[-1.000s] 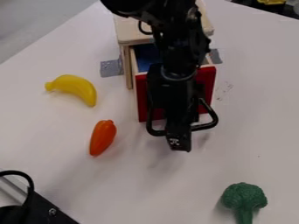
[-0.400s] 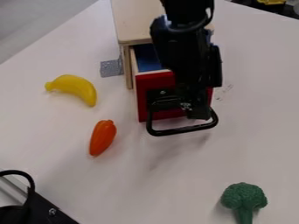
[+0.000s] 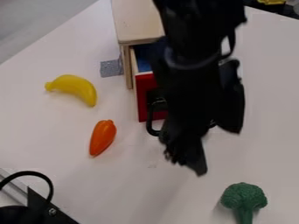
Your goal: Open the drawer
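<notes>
The black gripper (image 3: 196,153) hangs over the table in front of the drawer and to its right, covering much of the drawer front. Behind it, the red drawer front (image 3: 144,98) stands out from the wooden cabinet (image 3: 137,22), so the drawer is partly open. Blue lining (image 3: 143,63) shows inside. The black wire handle (image 3: 151,124) sticks out at the front, its middle hidden behind the gripper; whether the two touch cannot be seen.
A yellow banana (image 3: 74,86) and an orange pepper (image 3: 102,138) lie left of the drawer. Green broccoli (image 3: 244,199) is at the lower right. A black bracket with a cable (image 3: 41,205) occupies the lower left corner. Grey tape (image 3: 111,68) lies beside the cabinet.
From over the handle, the gripper first rose and shifted right, then came toward the camera and further right. The drawer has kept its place. The cable at lower left has shifted slightly.
</notes>
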Robot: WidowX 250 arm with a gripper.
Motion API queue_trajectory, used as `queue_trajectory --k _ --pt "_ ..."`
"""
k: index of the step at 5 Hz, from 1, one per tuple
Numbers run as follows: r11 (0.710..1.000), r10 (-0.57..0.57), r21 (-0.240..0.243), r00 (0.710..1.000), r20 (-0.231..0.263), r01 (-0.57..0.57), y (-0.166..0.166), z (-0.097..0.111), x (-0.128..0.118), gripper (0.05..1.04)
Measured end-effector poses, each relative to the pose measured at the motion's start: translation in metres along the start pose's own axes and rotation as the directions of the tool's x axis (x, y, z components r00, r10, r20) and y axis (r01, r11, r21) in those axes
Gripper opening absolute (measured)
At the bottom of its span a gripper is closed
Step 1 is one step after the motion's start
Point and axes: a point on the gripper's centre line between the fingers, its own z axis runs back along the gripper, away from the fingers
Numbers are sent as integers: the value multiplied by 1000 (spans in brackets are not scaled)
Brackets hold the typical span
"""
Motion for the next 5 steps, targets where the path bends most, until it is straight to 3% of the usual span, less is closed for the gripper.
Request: queue_trajectory --k 5 --pt "1000 -23 -8 1000 6 23 0 1 -1 1001"
